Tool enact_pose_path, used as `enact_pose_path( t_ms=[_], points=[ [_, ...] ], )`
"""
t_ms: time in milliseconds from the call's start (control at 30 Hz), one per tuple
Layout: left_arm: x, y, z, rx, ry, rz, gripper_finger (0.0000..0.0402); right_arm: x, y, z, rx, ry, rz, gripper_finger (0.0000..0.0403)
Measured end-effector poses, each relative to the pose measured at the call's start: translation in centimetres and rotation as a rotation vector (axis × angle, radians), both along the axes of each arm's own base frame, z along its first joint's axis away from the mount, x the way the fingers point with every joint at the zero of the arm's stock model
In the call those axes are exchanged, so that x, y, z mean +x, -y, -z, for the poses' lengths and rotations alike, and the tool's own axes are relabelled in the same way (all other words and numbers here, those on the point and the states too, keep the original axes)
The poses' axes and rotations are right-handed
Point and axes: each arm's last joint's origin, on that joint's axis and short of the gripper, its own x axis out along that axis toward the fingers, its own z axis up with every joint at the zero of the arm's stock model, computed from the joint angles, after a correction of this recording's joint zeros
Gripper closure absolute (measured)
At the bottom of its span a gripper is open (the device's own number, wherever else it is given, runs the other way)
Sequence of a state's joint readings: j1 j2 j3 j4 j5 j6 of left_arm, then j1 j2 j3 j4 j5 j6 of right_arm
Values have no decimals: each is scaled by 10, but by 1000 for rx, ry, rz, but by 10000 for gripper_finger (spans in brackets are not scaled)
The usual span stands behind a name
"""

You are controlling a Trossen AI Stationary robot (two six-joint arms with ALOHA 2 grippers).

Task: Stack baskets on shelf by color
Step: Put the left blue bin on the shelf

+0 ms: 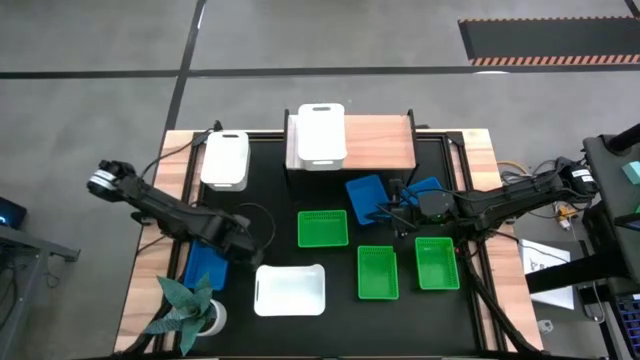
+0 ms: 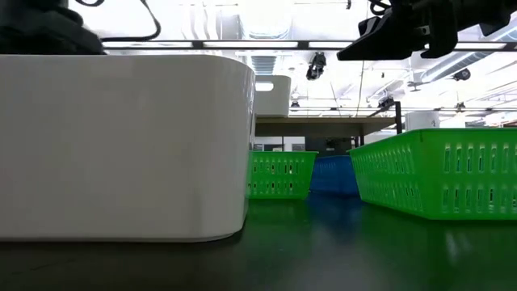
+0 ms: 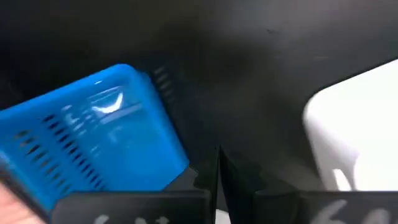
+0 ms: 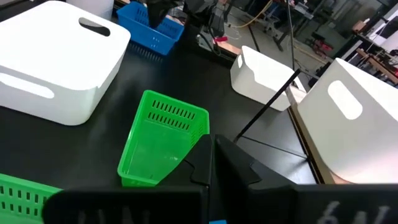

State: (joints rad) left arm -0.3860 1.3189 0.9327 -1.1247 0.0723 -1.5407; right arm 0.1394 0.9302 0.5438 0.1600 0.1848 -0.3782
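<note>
**Blue baskets next: both grippers must open first**

While 1 white basket (image 1: 320, 135) sits on the shelf (image 1: 380, 142), nothing is sorted by color yet. Left gripper (image 1: 238, 240), jaws together and empty, hovers beside the blue basket (image 1: 205, 266) at the table's 8 o'clock. Right gripper (image 1: 400, 214), also pinched empty, hangs near 2 blue baskets (image 1: 366, 196) at 3 o'clock. Open wide, then pinch 1 rim squarely. No writing or brand is legible.
</note>
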Motion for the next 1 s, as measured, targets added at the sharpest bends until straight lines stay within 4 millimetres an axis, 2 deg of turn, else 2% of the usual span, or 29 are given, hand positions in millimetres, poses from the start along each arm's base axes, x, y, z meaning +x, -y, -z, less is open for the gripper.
enact_pose_path(
  t_ms=[367,467,567,800,900,1000],
  points=[
    [-8,-2,-5,-22,-13,5,397,0,0,1,-2,-13,0,394],
    [-12,-4,-4,-11,-45,4,373,-1,0,2,-3,-22,0,394],
    [-14,-4,1,-21,-65,11,332,-1,0,2,-3,-27,0,394],
    [-21,-7,24,8,-156,11,239,-1,0,3,-4,-29,0,394],
    [-21,-7,31,4,-145,24,226,-1,0,3,-4,-29,0,394],
    [-16,-5,35,-13,-100,38,231,-1,0,3,-4,-29,0,394]
  ],
)
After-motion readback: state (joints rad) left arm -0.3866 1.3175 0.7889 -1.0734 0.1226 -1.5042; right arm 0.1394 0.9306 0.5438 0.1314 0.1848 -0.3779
